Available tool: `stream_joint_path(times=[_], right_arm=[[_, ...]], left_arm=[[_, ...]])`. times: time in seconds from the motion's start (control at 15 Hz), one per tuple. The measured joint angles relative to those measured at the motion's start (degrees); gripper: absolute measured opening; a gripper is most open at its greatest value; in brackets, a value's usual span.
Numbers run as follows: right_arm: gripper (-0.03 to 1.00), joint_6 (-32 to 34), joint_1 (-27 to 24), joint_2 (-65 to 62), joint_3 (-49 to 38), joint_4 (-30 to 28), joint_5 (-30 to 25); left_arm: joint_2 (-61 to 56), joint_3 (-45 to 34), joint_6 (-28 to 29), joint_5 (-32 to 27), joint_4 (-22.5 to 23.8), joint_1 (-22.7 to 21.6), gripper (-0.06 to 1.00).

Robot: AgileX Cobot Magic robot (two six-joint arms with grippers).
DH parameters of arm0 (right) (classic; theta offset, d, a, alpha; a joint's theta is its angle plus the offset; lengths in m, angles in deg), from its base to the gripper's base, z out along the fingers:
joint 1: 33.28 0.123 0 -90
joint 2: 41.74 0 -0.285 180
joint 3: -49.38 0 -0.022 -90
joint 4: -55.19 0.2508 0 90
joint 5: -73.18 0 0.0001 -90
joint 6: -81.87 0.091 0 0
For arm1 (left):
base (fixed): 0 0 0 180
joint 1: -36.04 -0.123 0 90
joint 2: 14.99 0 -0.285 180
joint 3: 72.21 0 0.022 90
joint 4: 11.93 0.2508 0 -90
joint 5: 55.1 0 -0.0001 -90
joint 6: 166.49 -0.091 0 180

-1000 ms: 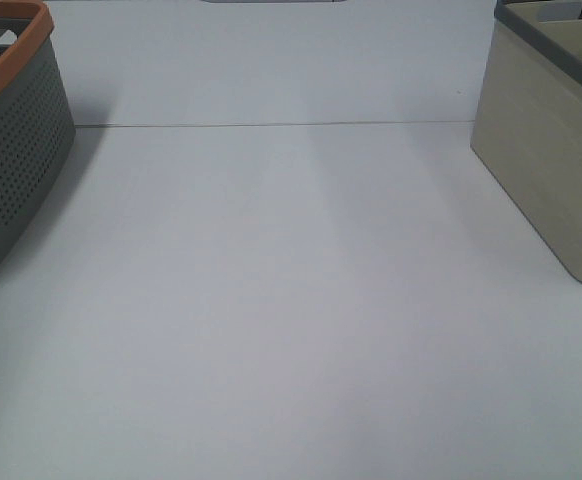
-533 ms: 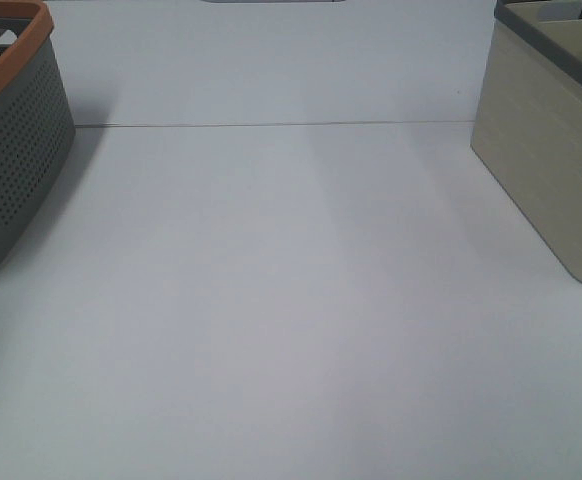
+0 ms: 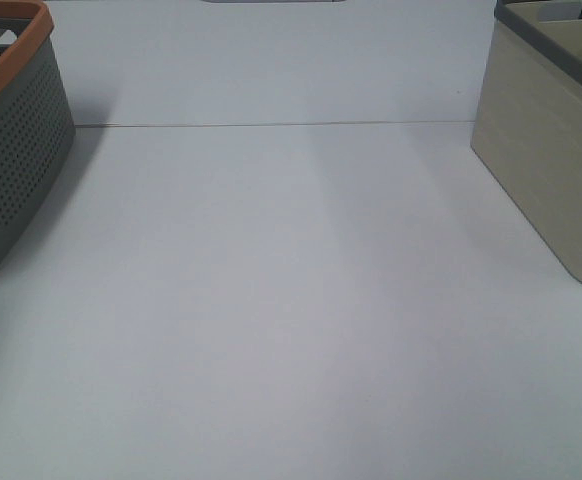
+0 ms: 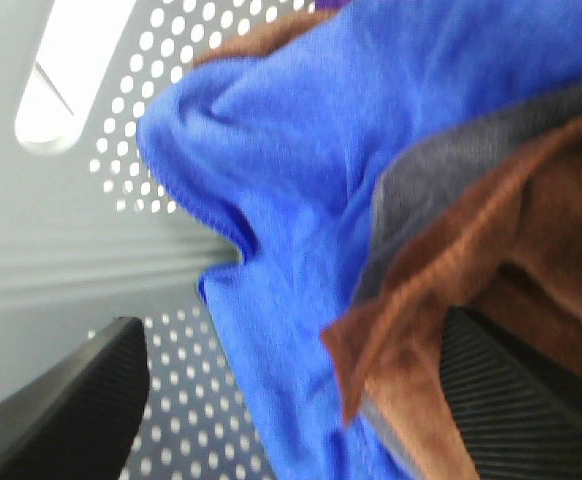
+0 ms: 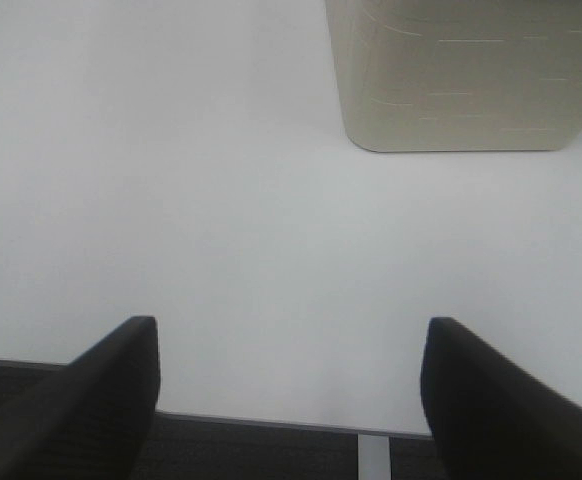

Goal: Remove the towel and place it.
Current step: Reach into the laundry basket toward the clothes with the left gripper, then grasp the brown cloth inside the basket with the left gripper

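In the left wrist view the reddish-brown towel (image 4: 491, 230) lies crumpled inside the grey perforated basket (image 4: 121, 250), beside a blue cloth (image 4: 301, 150) and a grey cloth (image 4: 441, 160). My left gripper (image 4: 291, 420) is open just over these cloths; one corner of the towel lies against one finger (image 4: 516, 405). My right gripper (image 5: 291, 390) is open and empty above the white table, short of the beige basket (image 5: 471, 70). Neither gripper shows in the exterior high view.
The grey basket with the orange rim (image 3: 16, 150) stands at the far left of the white table (image 3: 291, 300). The beige basket with the grey rim (image 3: 556, 150) stands at the far right. The table's front edge (image 5: 271, 420) shows under my right gripper.
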Motion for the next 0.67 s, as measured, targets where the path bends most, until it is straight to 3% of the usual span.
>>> stream_joint_path(times=[0.53, 0.67], right_arm=[[0.64, 0.0, 0.0, 0.0, 0.0, 0.0, 0.0], [0.64, 0.0, 0.0, 0.0, 0.0, 0.0, 0.0]], left_arm=[[3.2, 0.0, -3.0, 1.3, 0.0, 0.7, 0.75], [3.3, 0.0, -3.2, 1.3, 0.0, 0.7, 0.63]])
